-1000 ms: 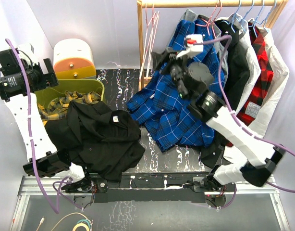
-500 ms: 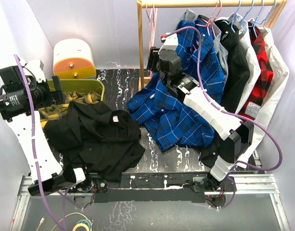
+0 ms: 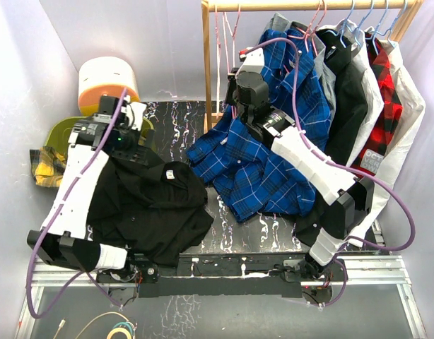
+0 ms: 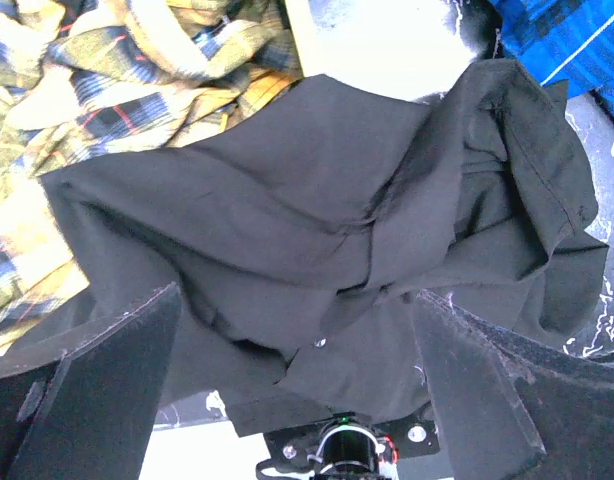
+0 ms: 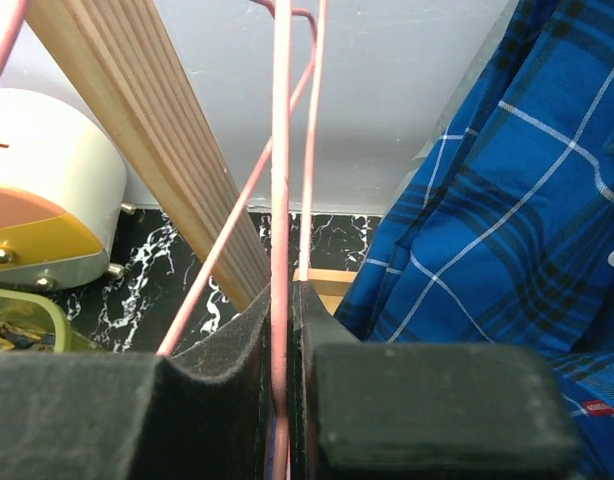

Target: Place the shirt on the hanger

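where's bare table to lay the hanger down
Bare black marble table shows at the back beside the wooden rack post, and in a strip between the crumpled black fabric shirt and blue plaid shirt. The rest is crowded.

I see wooden rail (image 3: pixel 309 6) at back right with row of clothes. Blue plaid shirt (image 3: pixel 291 78) hangs there, lower part spread on black marble table (image 3: pixel 178 120). Red plaid shirt (image 3: pixel 386 85) further right. Far left: green bin (image 3: pixel 58 133), yellow plaid shirt (image 3: pixel 46 164) at its near side. Behind bin, round white-orange container (image 3: pixel 107 78).
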Controlling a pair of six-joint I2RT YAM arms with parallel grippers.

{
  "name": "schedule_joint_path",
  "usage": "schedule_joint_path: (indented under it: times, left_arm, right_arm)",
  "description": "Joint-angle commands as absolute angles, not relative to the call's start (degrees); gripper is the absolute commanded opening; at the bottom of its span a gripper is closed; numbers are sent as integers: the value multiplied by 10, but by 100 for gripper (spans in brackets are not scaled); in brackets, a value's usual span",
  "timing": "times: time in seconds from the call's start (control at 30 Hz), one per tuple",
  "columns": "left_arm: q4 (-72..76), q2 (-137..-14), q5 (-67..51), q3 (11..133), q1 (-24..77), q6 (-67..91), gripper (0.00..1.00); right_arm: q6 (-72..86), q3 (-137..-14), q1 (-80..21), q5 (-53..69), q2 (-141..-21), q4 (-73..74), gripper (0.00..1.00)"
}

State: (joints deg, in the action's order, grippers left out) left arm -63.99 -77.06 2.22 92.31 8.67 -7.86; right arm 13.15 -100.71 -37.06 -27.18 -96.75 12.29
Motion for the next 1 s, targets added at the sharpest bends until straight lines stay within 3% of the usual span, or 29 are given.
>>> schedule_joint_path:
  times: [0.0,0.23,0.4,0.53,0.67,0.97]
  left_arm:
    - [-601,-762,77,901,147,-27,97]
    - [-577,-734,135,884,197,16,97]
    - [-542,-665,89,833,211,-21,97]
    - [-514,-680,182,786,248,-54,97]
    - [-478,-694,248,743,283,-81,95]
    - [-454,-714,271,712,327,-88,83]
  right_arm:
    - [100,-1009,-366,-283,-926,106,8]
    - [78,-1004,-366,-250,-847,93,8]
    - [93,-943,-366,-233,-759,80,8]
    - [134,-910,-366,-213,-710,148,8]
    - [150,-795,-366,-170,-614,157,8]
    - [225,-592,-365,-85,-359,218,8]
